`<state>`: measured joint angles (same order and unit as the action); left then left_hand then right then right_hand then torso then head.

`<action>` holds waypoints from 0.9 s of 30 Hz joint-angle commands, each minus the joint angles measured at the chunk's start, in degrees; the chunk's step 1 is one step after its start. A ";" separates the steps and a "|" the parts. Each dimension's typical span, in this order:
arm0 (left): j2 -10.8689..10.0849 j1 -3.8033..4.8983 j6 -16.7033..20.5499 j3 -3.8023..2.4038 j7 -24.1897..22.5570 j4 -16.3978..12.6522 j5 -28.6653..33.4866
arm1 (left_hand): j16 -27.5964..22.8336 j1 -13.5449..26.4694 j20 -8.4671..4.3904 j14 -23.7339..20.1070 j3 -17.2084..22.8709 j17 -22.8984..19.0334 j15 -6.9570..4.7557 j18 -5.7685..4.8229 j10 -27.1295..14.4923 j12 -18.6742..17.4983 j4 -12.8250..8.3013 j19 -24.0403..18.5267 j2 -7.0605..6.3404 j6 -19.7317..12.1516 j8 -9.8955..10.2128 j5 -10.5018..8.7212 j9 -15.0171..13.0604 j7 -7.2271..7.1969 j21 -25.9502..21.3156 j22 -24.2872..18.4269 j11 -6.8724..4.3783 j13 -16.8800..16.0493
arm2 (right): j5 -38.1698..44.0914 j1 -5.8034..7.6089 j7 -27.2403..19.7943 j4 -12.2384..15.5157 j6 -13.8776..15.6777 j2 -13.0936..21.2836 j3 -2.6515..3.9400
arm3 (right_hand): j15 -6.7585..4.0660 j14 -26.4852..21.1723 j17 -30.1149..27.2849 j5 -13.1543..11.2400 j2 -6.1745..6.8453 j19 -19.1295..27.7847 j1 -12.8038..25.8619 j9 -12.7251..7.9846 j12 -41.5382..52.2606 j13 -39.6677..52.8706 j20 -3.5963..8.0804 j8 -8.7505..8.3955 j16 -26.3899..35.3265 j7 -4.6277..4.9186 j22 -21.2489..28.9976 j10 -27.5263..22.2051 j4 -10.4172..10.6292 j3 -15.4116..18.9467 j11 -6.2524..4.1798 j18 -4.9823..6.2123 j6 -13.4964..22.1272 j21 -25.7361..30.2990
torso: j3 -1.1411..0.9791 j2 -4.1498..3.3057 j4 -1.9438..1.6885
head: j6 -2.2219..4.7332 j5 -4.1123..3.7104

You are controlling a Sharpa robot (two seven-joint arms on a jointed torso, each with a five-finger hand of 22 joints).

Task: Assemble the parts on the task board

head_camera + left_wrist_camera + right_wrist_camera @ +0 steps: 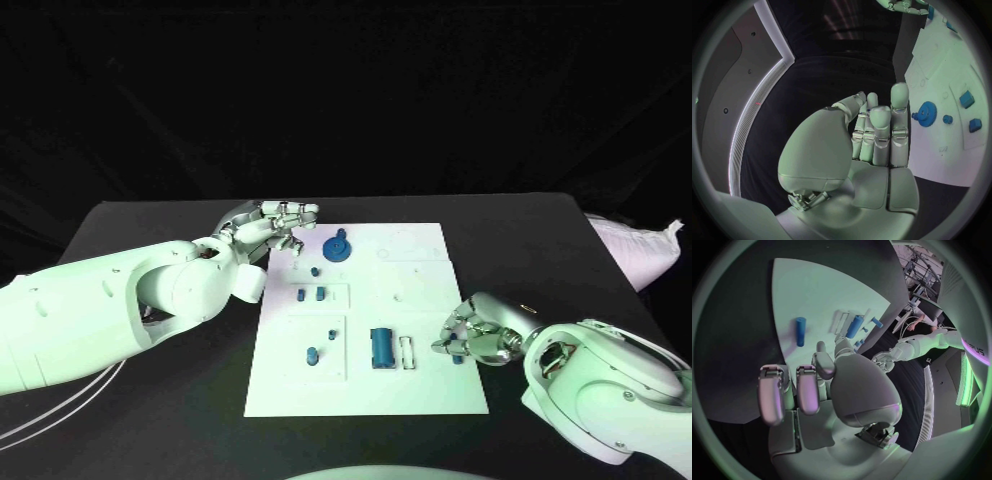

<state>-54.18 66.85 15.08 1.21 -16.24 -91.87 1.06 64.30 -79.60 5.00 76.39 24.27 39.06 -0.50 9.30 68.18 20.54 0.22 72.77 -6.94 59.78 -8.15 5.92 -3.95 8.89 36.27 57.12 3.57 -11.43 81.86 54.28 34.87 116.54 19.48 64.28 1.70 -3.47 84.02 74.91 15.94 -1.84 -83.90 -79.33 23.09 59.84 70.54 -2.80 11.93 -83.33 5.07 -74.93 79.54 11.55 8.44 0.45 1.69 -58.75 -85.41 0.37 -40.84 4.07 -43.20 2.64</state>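
- Bench (159,420): black, carries everything.
- Task board (411,385): white plate, mid-bench, long side running away from the robot. Also in left wrist view (942,150) and right wrist view (817,295).
- Left arm (101,310): comes in from the left, reaches to the board's far-left corner.
- Right arm (613,385): comes in from lower right, ends at the board's right edge.
- Left hand (281,222): over the bench just off the board's far-left corner, near the gear. Wrist view (873,135) shows fingers straight and close together, thumb alongside, nothing in the hand; can't tell if it touches anything.
- Right hand (473,338): at the board's right edge, fingers curled in. Wrist view (811,385): fingers bent down, nothing seen in them; a small blue piece (459,359) lies on the board, clear of the fingertips.
- Blue cylinder (382,347): largest part, lying on the near half of the board, beside a pale slot (407,352). Also (853,327).
- Blue gear (339,247): on the far part of the board, near the left hand; also (927,114).
- Small blue parts (309,295): pair in the recessed panel mid-left; more below at (313,353).
- Blue pin (800,331): lies alone on the board, apart from the cylinder.
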 commanded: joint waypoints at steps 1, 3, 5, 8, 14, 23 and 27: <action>-0.04 0.00 -0.59 -0.02 -0.31 -0.15 -0.14 | 0.28 -0.01 -0.01 0.00 -0.30 0.09 -0.38 0.27 -0.43 0.26 0.04 0.46 0.55 -0.12 -0.29 0.04 0.08 -0.23 -0.21 0.00 0.07 -0.06 | 5.74 0.00 0.67 0.11 0.16 1.73 -0.03 | 0.12 3.61 2.13 2.33 0.26 -1.38 0.05 -0.50 0.41 0.16 -0.44 -0.42 -0.13 -0.17 -9.65 0.45 0.81 0.31 -0.13 -0.02 -1.37 -0.32 | 0.02 0.06 0.33 | 0.06 -0.29; -0.06 0.00 -0.60 -0.02 -0.34 -0.15 -0.14 | 0.28 -0.01 -0.01 0.00 -0.30 0.09 -0.38 0.27 -0.43 0.26 0.04 0.46 0.55 -0.12 -0.29 0.04 0.08 -0.23 -0.21 0.00 0.07 -0.06 | 7.30 -0.01 1.20 0.28 0.10 2.55 -0.03 | 0.03 3.65 2.35 2.76 0.31 -1.55 0.46 -0.66 0.58 0.25 -0.39 -0.57 -0.23 -0.32 -9.84 0.65 1.44 0.57 -0.23 -0.08 -1.97 -0.46 | -0.01 0.06 0.39 | 0.01 -0.51; -0.07 0.00 -0.60 -0.02 -0.37 -0.13 -0.14 | 0.28 -0.01 -0.01 0.00 -0.30 0.09 -0.38 0.27 -0.43 0.26 0.04 0.46 0.55 -0.12 -0.29 0.04 0.08 -0.23 -0.21 0.00 0.07 -0.06 | 8.91 -0.02 1.81 0.44 0.01 3.27 -0.04 | -0.03 3.71 2.62 2.69 0.41 -1.77 1.04 -0.72 1.01 0.52 -0.33 -0.64 -0.37 -0.43 -10.10 0.92 2.17 0.93 -0.32 -0.15 -2.55 -0.66 | -0.03 0.10 0.49 | -0.02 -0.67; -0.03 -0.01 -0.63 -0.02 -0.40 -0.12 -0.14 | 0.28 -0.01 -0.01 0.00 -0.30 0.09 -0.38 0.27 -0.43 0.26 0.04 0.46 0.55 -0.12 -0.29 0.04 0.08 -0.23 -0.21 0.00 0.07 -0.06 | 10.43 -0.06 2.63 0.50 -0.36 3.73 -0.07 | -0.13 3.76 2.89 2.35 0.37 -1.99 1.50 -0.70 1.43 0.78 -0.25 -0.69 -0.50 -0.60 -10.35 1.20 2.95 1.21 -0.44 -0.23 -3.16 -0.85 | -0.01 0.14 0.58 | -0.06 -1.00; 0.06 -0.02 -0.78 -0.01 -0.31 -0.13 -0.14 | 0.29 -0.23 -0.01 -0.03 -0.25 0.01 -0.39 0.28 -0.67 0.60 -0.13 0.50 0.61 -0.09 -0.34 0.05 0.06 -0.24 -0.21 0.04 0.05 -0.26 | 11.05 -0.25 3.54 -0.04 -2.18 3.43 -0.12 | -0.23 3.76 2.89 2.02 0.40 -2.01 1.82 -0.61 1.53 0.86 -0.15 -0.74 -0.50 -0.73 -10.38 1.32 3.64 1.47 -0.55 -0.24 -3.64 -0.88 | -0.01 0.11 0.49 | -0.07 -1.27; -0.09 -0.02 -0.81 0.01 -0.24 -0.20 -0.14 | 0.29 -0.23 -0.01 -0.03 -0.25 0.01 -0.39 0.28 -0.67 0.60 -0.13 0.50 0.61 -0.09 -0.34 0.05 0.06 -0.24 -0.21 0.04 0.05 -0.26 | 11.07 -0.82 4.10 -2.03 -4.71 0.88 -0.24 | -0.25 3.74 2.83 1.91 0.54 -1.97 1.98 -0.58 1.48 0.84 -0.12 -0.80 -0.46 -0.75 -10.34 1.31 3.93 1.65 -0.57 -0.22 -3.73 -0.84 | 0.06 0.08 0.46 | -0.32 -1.15; -0.12 -0.03 -0.84 0.01 -0.23 -0.20 -0.14 | 0.29 -0.23 -0.01 -0.03 -0.25 0.01 -0.39 0.28 -0.67 0.60 -0.13 0.50 0.61 -0.09 -0.34 0.05 0.06 -0.24 -0.21 0.04 0.05 -0.26 | 11.54 -1.26 4.15 -2.64 -5.37 -0.19 -0.26 | -0.27 3.73 2.81 1.80 0.65 -1.94 1.95 -0.55 1.43 0.82 -0.11 -0.81 -0.44 -0.78 -10.30 1.30 3.99 1.73 -0.59 -0.21 -3.81 -0.80 | 0.04 0.17 0.49 | -0.49 -1.09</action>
<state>-54.32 66.82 15.07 1.24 -16.21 -91.92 1.06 64.30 -79.84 5.00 76.39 24.27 39.06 -0.50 9.30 67.77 20.97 0.22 72.77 -6.70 59.78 -8.15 5.92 -3.96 8.89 36.28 57.12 3.57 -11.63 91.74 53.21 38.32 114.05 16.42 64.36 1.47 -3.47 84.02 74.90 18.07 -1.13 -83.89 -77.87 22.50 61.30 71.33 -2.79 11.44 -83.56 4.30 -74.91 80.37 15.19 10.17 0.00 1.70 -62.02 -86.09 0.41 -40.72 4.52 -43.57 1.52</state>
